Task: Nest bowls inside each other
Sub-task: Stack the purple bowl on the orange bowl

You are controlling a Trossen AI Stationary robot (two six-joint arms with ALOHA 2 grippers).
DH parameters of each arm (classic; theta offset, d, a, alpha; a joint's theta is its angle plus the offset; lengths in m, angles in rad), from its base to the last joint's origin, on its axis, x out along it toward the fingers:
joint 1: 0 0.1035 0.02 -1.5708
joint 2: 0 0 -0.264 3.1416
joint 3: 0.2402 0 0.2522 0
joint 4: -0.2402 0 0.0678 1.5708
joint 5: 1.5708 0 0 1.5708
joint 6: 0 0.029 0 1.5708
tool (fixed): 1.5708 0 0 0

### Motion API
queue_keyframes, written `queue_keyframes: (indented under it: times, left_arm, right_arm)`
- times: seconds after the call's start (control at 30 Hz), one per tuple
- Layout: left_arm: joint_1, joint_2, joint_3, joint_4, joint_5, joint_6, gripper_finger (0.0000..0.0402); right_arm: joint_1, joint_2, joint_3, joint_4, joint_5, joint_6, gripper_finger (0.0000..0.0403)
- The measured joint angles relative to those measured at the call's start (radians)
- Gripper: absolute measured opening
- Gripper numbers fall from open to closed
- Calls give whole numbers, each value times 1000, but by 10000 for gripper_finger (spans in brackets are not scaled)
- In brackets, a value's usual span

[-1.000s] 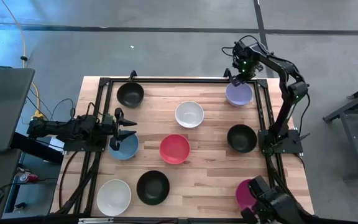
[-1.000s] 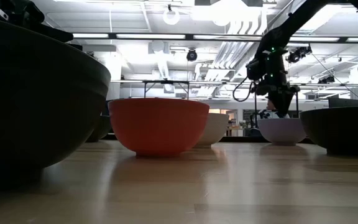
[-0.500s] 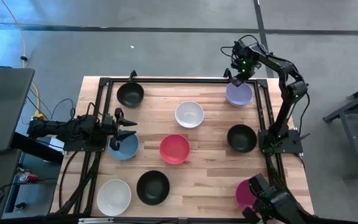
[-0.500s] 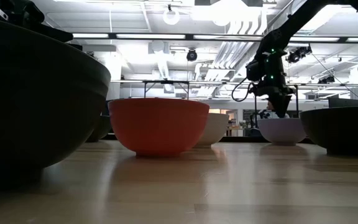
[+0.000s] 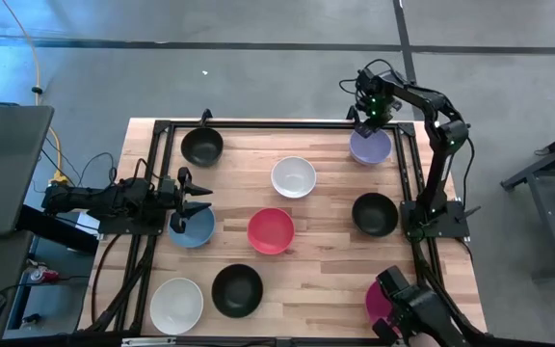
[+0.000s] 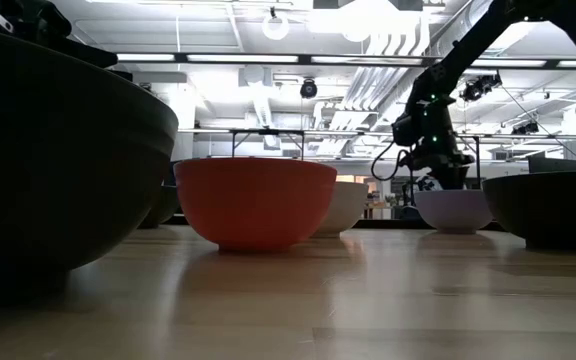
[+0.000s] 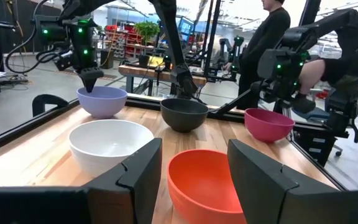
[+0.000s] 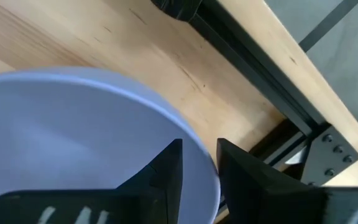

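Pale wood planks form the worktop [image 5: 326, 207], framed by dark rails. At its far right corner the right end effector [image 5: 363, 122] straddles the rim of the lavender bowl [image 5: 372, 146], fingers narrowly parted, one inside and one outside. Opposite, the left end effector [image 5: 198, 200] hangs open over the blue bowl [image 5: 195, 229], beside the red bowl [image 5: 271, 230].
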Motion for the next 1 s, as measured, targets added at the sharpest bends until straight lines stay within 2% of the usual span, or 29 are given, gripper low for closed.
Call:
queue_keyframes:
  times: [0.73,1.0]
  left_arm:
    - [0,0,0,0,-2,1,172]
    - [0,0,0,0,-2,1,172]
  right_arm:
    - [0,-2,0,5,-1,9,91]
    - [0,-2,0,8,-39,7,91]
